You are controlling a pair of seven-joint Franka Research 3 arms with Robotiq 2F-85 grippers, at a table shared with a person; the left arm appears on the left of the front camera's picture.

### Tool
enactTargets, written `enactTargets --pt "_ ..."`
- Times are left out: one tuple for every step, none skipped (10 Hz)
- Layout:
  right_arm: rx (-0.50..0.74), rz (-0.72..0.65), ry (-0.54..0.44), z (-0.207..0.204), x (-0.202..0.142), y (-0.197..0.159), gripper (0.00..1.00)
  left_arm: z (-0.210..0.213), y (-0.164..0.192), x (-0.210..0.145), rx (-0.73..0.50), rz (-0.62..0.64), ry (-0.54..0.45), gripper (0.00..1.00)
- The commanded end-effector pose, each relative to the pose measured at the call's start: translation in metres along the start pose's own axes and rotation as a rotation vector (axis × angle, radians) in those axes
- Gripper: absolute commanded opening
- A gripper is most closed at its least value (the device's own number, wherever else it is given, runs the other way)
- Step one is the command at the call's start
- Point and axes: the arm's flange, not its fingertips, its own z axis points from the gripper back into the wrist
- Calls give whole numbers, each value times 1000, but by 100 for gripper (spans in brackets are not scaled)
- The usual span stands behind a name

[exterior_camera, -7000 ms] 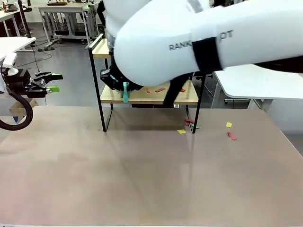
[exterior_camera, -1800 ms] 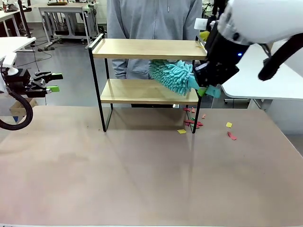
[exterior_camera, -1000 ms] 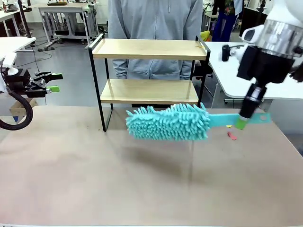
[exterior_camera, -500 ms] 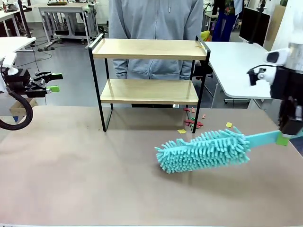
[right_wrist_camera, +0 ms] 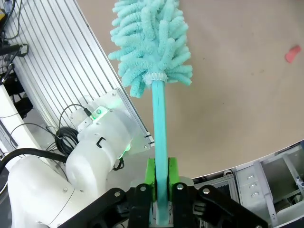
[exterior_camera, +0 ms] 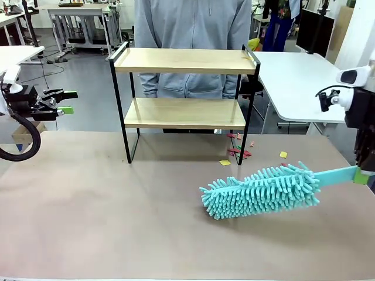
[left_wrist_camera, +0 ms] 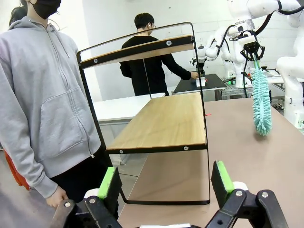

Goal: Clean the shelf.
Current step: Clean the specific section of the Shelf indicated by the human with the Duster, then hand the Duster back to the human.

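shelf: two-tier rack point(exterior_camera: 181, 61), wood boards in black frame, stands at far side of table point(exterior_camera: 105, 216), centre-left; person in grey hoodie point(exterior_camera: 190, 29) just behind it. Both boards look bare.
tool: teal microfibre duster point(exterior_camera: 263, 192), head low over table at near right, handle running off to the right.
R gripper: point(right_wrist_camera: 160, 183) clenched on duster handle end, green pads on both sides of the flat handle.
L gripper: point(left_wrist_camera: 164, 183) spread wide, empty, parked at far left off the table edge.
key relation: shelf lies up-left of duster head, well apart. Duster long axis roughly left-right, slightly tilted, about parallel to the shelf boards' front edge.
nearer arm: R arm has the tool; L wrist cam looks at shelf end-on from the side but grips nothing.
debris: small red/yellow paper scraps point(exterior_camera: 237, 153) on table by shelf's right leg, between shelf and duster.
judgement: shelf prob. done; scraps on table remain.
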Motion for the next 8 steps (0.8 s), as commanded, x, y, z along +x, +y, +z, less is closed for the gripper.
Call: enactTargets --pt "-1 -4 -5 3 2 1 13 0 -3 4 3 -2 -3 100" --pt "-1 -4 -5 3 2 1 13 0 -3 4 3 -2 -3 100" --pt "-1 -4 -5 3 2 1 13 0 -3 4 3 -2 -3 100" --pt "-1 -4 -5 3 2 1 13 0 -3 4 3 -2 -3 100" --pt "-1 -4 -5 3 2 1 13 0 -3 4 3 -2 -3 100" --pt "-1 -4 -5 3 2 1 13 0 -3 4 3 -2 -3 100" --pt "-1 -4 -5 3 2 1 13 0 -3 4 3 -2 -3 100" --pt "-1 -4 -5 3 2 1 13 0 -3 4 3 -2 -3 100"
